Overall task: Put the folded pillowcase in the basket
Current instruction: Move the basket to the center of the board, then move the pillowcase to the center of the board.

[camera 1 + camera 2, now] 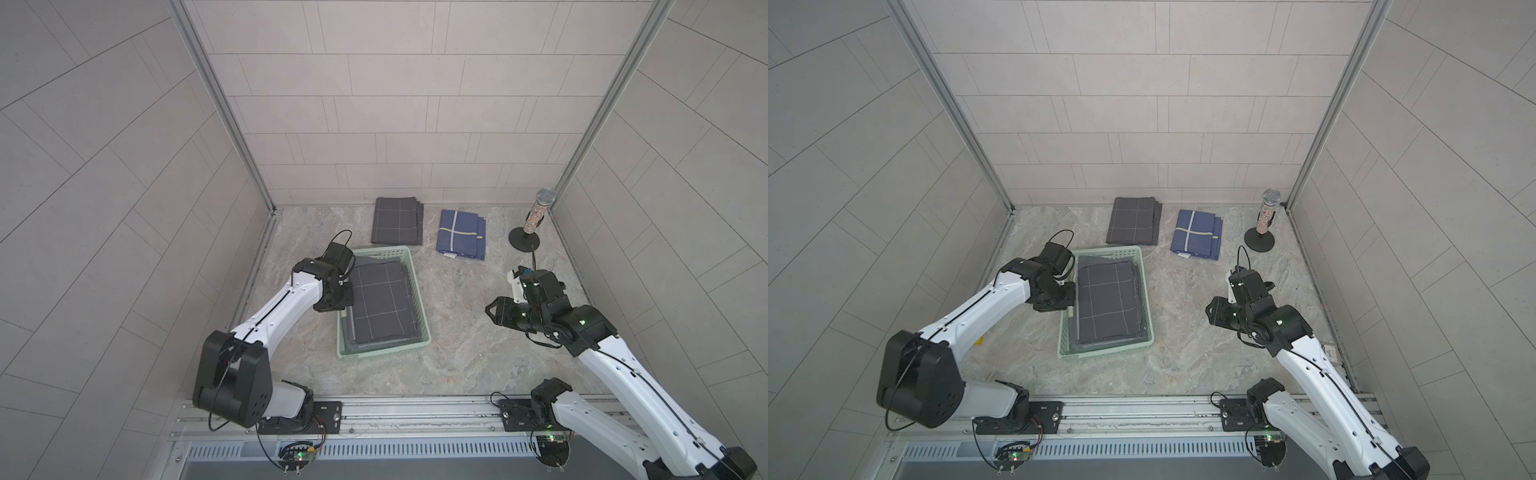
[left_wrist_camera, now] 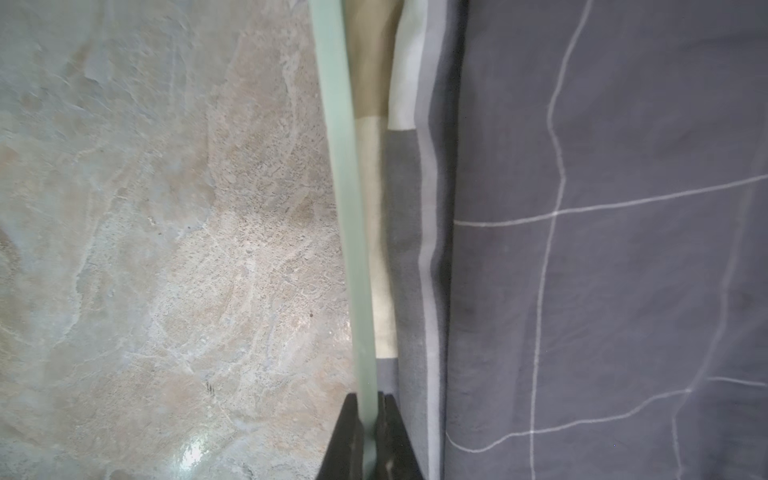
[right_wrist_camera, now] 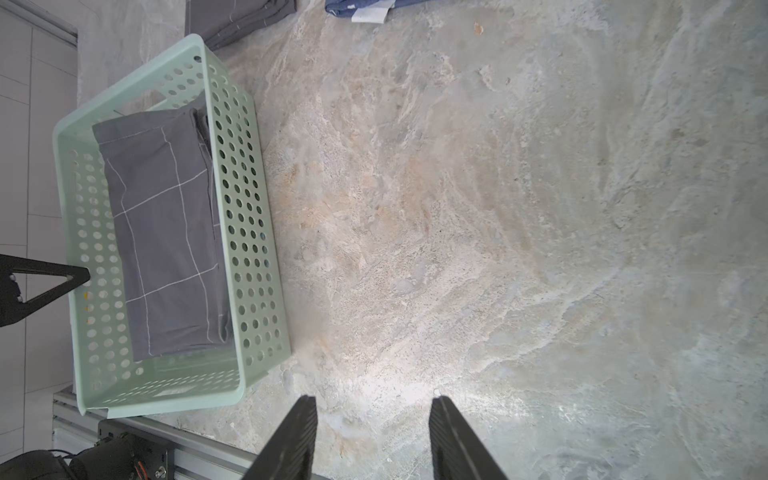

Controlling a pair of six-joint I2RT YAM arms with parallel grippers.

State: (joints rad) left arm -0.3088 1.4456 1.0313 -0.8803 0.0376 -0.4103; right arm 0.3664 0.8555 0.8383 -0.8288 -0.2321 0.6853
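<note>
Left gripper [image 2: 369, 399]: jaws clamped on the left long rim of the basket [image 1: 382, 350]. Right gripper [image 3: 374, 401]: jaws apart, empty, held over bare table [image 1: 457, 332] right of the basket. One grey checked pillowcase [image 1: 380, 301] is laid flat inside, its long axis along the basket's. A second grey pillowcase [image 1: 395, 220] and a blue pillowcase [image 1: 460, 235] lie at the table's far edge, beyond the basket's far end. The free right arm is judged nearer the blue one.

I see the marbled worktop [image 1: 457, 316] carrying the mint-green basket [image 1: 384, 348] left of centre, a folded grey cloth [image 1: 397, 221] and a folded blue cloth [image 1: 460, 235] side by side by the back wall, and a glittery microphone stand [image 1: 524, 241] in the far right corner.
</note>
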